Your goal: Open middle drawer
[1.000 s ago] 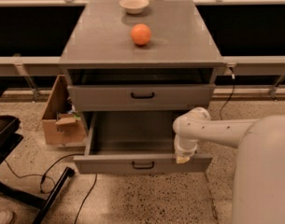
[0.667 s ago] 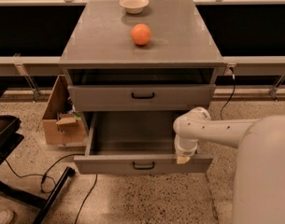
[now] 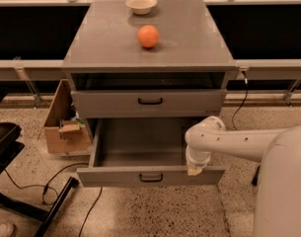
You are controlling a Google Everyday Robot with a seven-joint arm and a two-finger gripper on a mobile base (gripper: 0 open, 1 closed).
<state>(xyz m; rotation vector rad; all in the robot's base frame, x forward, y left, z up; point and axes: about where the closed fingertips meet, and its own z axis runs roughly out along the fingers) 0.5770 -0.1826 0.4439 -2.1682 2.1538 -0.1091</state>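
Observation:
The middle drawer (image 3: 140,174) of the grey cabinet (image 3: 115,53) stands pulled far out, its plain grey inside showing and its small black handle (image 3: 151,177) centred on the low front. My gripper (image 3: 194,169) hangs from the white arm (image 3: 239,142) and rests at the right end of the drawer's front edge, just outside it. The taller-fronted drawer (image 3: 105,102) with the wider black handle sits above, nearly closed. The lowest drawer is hidden under the open one.
An orange ball (image 3: 148,36) and a white bowl (image 3: 141,4) lie on the cabinet top. A cardboard box (image 3: 61,127) stands left of the cabinet. Black cables (image 3: 51,181) and a black stand leg (image 3: 56,206) lie on the floor at front left.

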